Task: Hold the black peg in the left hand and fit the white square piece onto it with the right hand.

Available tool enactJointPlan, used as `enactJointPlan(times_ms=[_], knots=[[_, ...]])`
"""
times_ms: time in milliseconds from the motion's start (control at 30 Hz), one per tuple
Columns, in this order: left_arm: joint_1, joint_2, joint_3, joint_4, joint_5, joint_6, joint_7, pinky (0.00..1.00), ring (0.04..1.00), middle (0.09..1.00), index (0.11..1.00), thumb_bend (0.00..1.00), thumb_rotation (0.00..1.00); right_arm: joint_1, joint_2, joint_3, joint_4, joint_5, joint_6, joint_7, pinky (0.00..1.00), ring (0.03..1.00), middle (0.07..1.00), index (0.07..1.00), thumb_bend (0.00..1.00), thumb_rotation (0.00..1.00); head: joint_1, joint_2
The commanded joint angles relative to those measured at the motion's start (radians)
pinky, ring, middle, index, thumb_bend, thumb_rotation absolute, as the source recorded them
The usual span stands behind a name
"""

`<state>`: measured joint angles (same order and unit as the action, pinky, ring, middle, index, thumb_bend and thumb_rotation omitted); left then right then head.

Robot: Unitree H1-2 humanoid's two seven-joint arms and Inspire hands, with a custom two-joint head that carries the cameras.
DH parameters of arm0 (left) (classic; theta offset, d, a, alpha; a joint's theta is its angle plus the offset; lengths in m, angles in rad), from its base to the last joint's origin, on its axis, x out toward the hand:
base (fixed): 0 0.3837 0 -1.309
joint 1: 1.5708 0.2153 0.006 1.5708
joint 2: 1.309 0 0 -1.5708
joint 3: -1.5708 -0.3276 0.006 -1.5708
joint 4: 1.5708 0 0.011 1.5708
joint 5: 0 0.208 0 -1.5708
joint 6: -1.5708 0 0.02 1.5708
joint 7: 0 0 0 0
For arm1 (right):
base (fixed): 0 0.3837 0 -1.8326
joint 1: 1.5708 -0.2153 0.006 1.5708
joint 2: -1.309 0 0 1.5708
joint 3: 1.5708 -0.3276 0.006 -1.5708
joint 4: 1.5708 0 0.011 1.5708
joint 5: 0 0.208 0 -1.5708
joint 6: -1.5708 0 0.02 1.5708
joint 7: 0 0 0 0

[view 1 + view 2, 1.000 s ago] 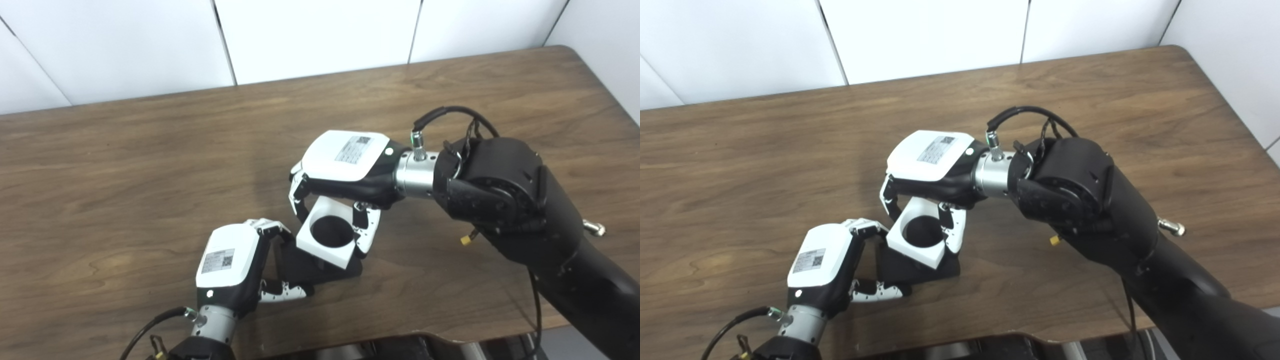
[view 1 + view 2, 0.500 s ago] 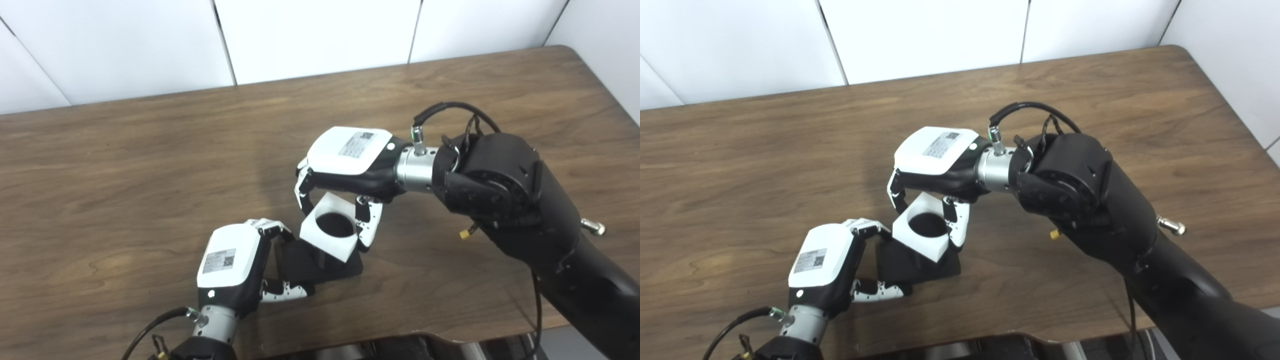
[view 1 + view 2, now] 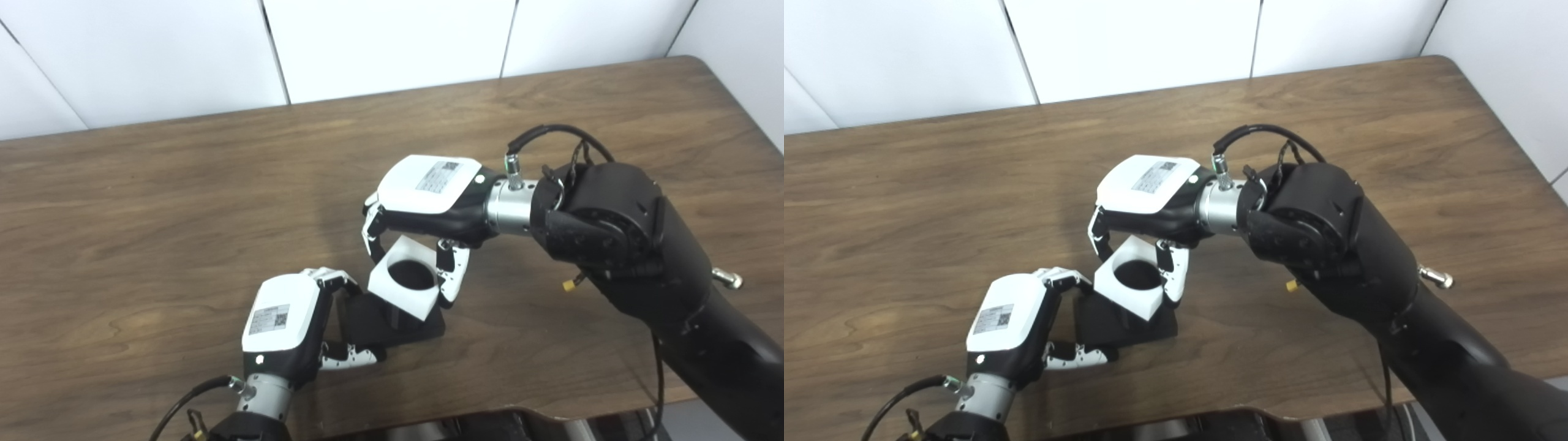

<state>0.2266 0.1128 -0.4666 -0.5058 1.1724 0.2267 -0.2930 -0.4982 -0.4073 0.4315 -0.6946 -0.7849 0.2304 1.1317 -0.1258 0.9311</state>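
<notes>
Down near the front edge of the wooden table, in the left eye view, the left hand has its fingers and thumb closed around the flat base of the black peg, fingers on the base's far left corner and thumb along its near left edge. The base lies flat on the wood. Just above it, the right hand reaches in from the right, palm down, and is clamped on the white square piece: fingers press on its far left side and the thumb on its right side. The piece is tilted, its left corner lower, and its round hole faces up and looks dark inside. A short black stub shows just under the piece's near edge, so the piece sits over the peg, but how far it has gone down onto it cannot be told. The right forearm is black and bulky, with a loop of black cable over the wrist. Behind the table stands a white panelled wall. In the right eye view, the same arrangement appears from a little to the side: the left hand grips the peg's base from the left, and the right hand pinches the white piece above it. The piece overlaps the far part of the base, tilted the same way, with its hole still showing dark.
</notes>
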Motion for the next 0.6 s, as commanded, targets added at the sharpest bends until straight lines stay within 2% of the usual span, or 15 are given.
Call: enactJointPlan(times_ms=[0, 400, 567], knots=[[0.002, -0.043, -0.010, -0.006, -0.008, 0.003, -0.035, 0.68, 0.761, 0.719, 0.484, 0.51, 0.05, -0.023, -0.012, -0.018, -0.009, 0.000, -0.014, -0.014, 0.81, 0.863, 0.742, 0.482, 0.52, 0.13, -0.001, 0.002], [-0.005, -0.050, -0.013, 0.005, -0.002, 0.006, -0.033, 0.67, 0.762, 0.718, 0.484, 0.51, 0.05, -0.036, 0.027, 0.006, -0.080, -0.013, 0.010, 0.036, 0.82, 0.854, 0.739, 0.482, 0.52, 0.13, 0.000, 0.005], [-0.005, -0.051, -0.013, 0.005, 0.001, 0.007, -0.034, 0.68, 0.761, 0.717, 0.484, 0.51, 0.05, -0.030, 0.020, 0.003, -0.071, -0.013, -0.003, 0.033, 0.82, 0.856, 0.741, 0.482, 0.52, 0.13, 0.000, 0.006]])
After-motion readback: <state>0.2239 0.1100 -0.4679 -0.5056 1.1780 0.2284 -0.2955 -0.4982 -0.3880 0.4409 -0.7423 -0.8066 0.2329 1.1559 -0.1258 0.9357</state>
